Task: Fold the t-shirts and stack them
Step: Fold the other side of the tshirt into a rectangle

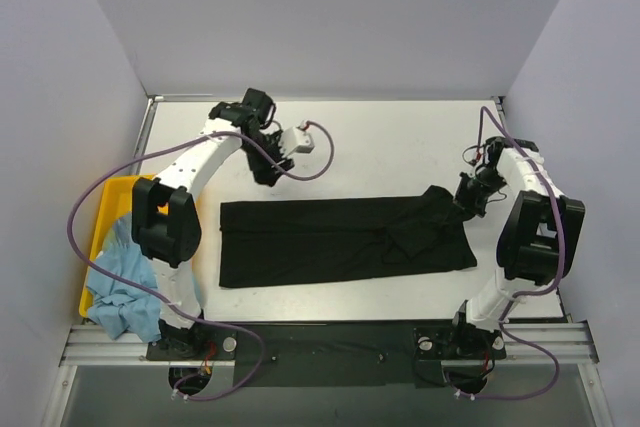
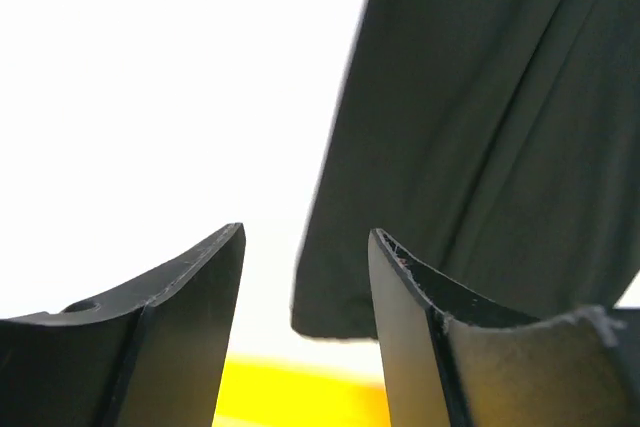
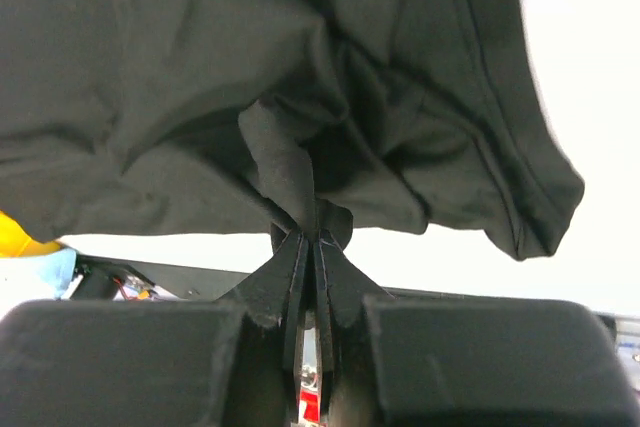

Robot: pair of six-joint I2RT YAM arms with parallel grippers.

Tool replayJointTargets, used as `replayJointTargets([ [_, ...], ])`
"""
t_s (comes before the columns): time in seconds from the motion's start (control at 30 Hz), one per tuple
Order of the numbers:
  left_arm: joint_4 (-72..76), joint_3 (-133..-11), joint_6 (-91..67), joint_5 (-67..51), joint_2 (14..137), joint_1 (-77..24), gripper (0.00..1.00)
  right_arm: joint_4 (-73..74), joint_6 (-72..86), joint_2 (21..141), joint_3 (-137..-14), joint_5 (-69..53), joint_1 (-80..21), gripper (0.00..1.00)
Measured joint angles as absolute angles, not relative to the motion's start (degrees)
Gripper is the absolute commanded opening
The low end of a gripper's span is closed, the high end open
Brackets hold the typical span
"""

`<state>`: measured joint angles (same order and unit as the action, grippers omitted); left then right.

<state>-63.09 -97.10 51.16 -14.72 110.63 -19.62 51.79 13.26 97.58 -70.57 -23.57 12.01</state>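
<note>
The black t-shirt (image 1: 330, 240) lies spread in a long band across the middle of the table. My right gripper (image 1: 466, 200) is shut on a pinch of its right end, lifting a fold of cloth (image 3: 290, 172) over the shirt. In the right wrist view the jaws are closed with black cloth between them. My left gripper (image 1: 270, 175) hovers open just behind the shirt's far left corner (image 2: 340, 317), holding nothing. The light blue t-shirt (image 1: 125, 282) lies crumpled in and over the yellow tray (image 1: 105, 217) at the left.
The yellow tray stands along the table's left edge, and a strip of it shows in the left wrist view (image 2: 300, 392). Purple cables loop from both arms. White walls enclose the table at the back and both sides.
</note>
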Motion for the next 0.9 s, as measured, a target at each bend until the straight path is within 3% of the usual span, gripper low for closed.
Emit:
replayJointTargets([
  [0.1, -60.42, -104.88, 48.12, -20.95, 110.63, -25.3, 0.55, 49.36, 13.82, 101.62, -71.83, -23.62, 12.29, 0.0],
  [0.43, -50.7, -113.38, 43.53, -36.93, 118.5, -51.29, 0.58, 45.39, 14.79, 107.83, -72.73, -23.7, 12.8, 0.0],
  [0.67, -41.69, -113.08, 42.15, -35.42, 128.53, -58.94, 0.58, 44.88, 14.92, 107.83, -72.73, -24.34, 13.13, 0.0],
  [0.9, -36.99, -113.12, 42.26, -30.74, 131.17, -60.66, 0.58, 44.25, 14.92, 107.81, -72.71, -25.3, 13.34, 0.0],
])
